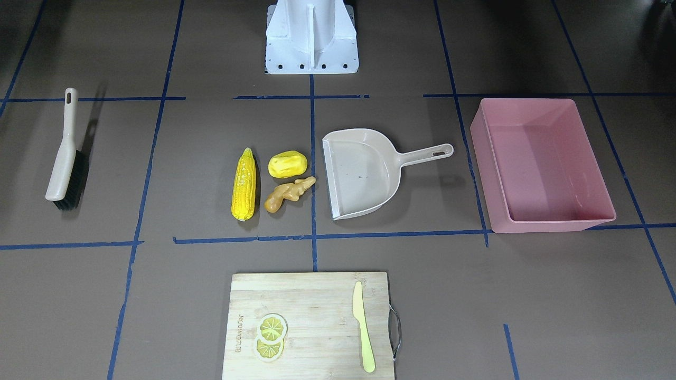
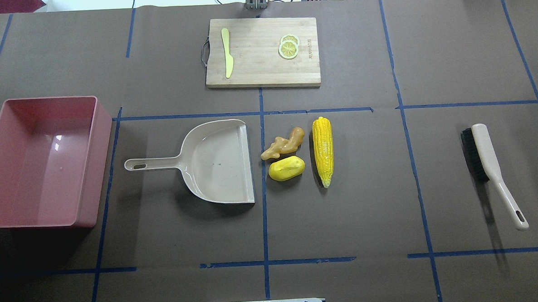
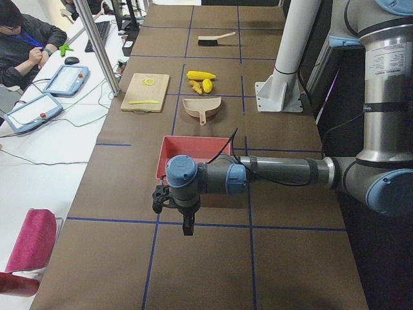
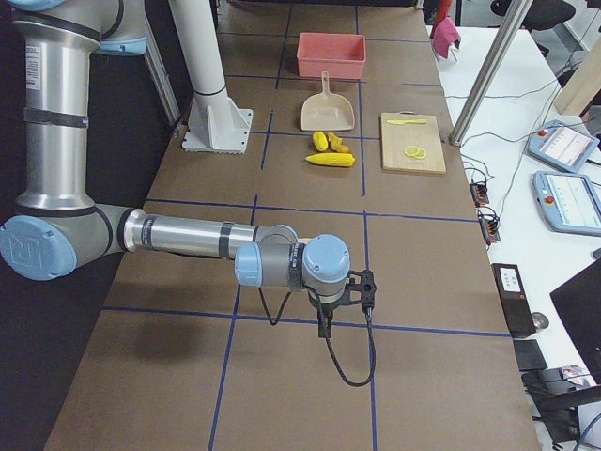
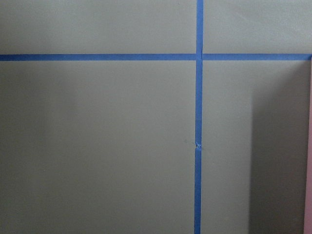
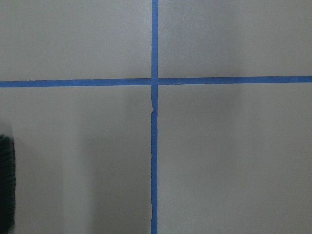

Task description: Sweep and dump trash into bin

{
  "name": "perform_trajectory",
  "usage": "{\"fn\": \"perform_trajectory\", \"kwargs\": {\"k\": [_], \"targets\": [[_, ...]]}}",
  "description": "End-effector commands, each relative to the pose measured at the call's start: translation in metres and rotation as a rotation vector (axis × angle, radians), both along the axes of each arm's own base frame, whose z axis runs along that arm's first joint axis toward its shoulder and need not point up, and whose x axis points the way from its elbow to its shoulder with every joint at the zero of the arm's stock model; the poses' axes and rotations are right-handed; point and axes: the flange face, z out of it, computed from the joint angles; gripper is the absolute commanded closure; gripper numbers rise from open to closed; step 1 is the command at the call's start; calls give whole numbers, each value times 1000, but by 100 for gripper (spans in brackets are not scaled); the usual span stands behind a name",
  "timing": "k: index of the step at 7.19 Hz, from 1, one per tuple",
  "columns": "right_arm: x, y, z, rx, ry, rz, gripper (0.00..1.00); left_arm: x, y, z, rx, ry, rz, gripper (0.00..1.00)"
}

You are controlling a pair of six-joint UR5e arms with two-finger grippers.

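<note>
Trash, three pieces: corn cob (image 2: 323,151), potato-like lump (image 2: 287,168) and ginger root (image 2: 283,144), mid table (image 2: 367,210), just beside the one dustpan's (image 2: 215,164) open lip. Likely light, hard and prone to roll, so best pushed broadside with the one brush (image 2: 490,168). One pink bin (image 2: 95,167) sits past the dustpan handle; I cannot tell how open my left tool (image 3: 187,223) and right tool (image 4: 324,324) are.

Light falls evenly from above, bright but soft, across the brown table (image 2: 344,211). The brush (image 2: 487,159) throws a long, faint shadow toward my base, and the dustpan (image 2: 215,162) a shorter, darker one. Small white glints sit on the floor of the pink bin (image 2: 47,169). Beyond the far table edge the overhead view shows a white surface with dark cables. Both my wrist views are dimmer, greyish and soft, and the right one shows a dark blur at its left edge.
</note>
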Motion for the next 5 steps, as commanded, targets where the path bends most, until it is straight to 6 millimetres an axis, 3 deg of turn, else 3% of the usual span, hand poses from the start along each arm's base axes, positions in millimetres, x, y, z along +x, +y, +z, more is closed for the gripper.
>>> {"fn": "perform_trajectory", "kwargs": {"k": [1, 5], "targets": [[0, 1, 1, -2, 3, 0, 0, 0, 0, 1, -1, -1, 0, 0], [-1, 0, 0, 0, 1, 0, 0, 0, -1, -1, -2, 0, -4, 0]]}}
